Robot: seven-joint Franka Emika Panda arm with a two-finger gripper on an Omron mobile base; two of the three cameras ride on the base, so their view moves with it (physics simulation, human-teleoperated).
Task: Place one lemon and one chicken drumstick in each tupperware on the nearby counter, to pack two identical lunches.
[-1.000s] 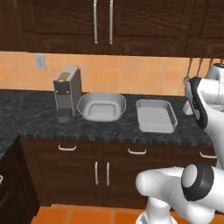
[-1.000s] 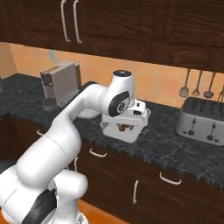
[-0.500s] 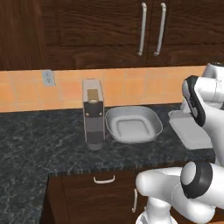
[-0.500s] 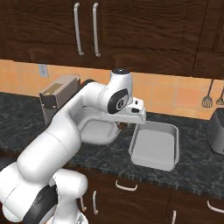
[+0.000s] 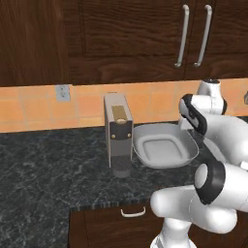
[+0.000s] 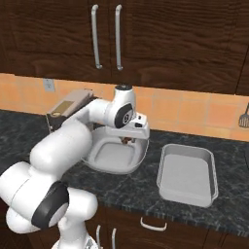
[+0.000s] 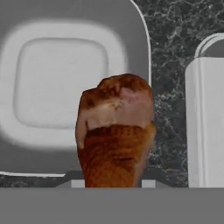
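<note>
Counter (image 6: 121, 187): dark speckled stone, pretty roomy. Big bare stretch on the left in the left base view, and a clear strip between the two containers.
Cabinets (image 5: 135, 38): dark wood uppers over the orange tile backsplash; tops are cut off by the frame.
Coffee machine (image 5: 118, 135): boxy brown thing standing right up against the left rim of the bowl-like container. In the right base view the arm covers most of it.
Bowl-like tupperware (image 6: 109, 155): wide, shallow, light grey, nothing lying on the visible floor. Arm blocks its near-left edge in the right base view (and its right side in the left base view).
Squarer tupperware (image 6: 187, 175): sits to the right of the bowl one, apart from it, looks bare inside. Only a slice of its rim (image 7: 203, 118) shows in the hand view.
Gripper (image 6: 130, 141): hanging over the bowl's back right rim, closed around the drumstick. Finger tips themselves show on either side of the meat.
Chicken drumstick (image 7: 116, 135): reddish-brown, fat end toward the camera, held above the bowl's right edge. Just a tiny dark-red speck (image 6: 127, 141) in the right base view.
</note>
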